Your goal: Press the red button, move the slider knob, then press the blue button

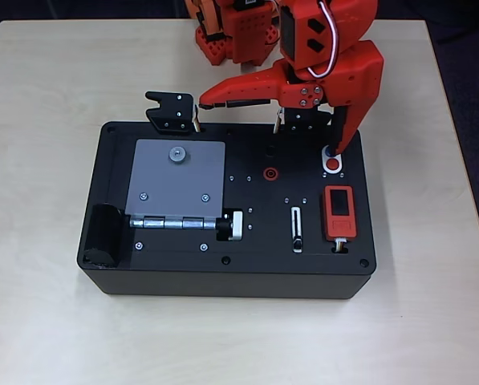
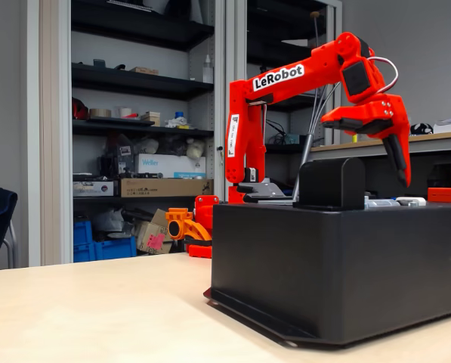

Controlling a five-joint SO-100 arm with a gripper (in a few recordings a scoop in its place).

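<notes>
step: blue button (image 1: 330, 151) was nearly covered by one pincer (image 1: 267, 120) tip | pincer was spread wide, empty | next: blue button under the tip needed pressing

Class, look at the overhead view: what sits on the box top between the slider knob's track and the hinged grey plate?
Overhead, between the slider knob and the grey plate sit a silver-and-black cylindrical knob at the hinge's end and small screws.
</notes>
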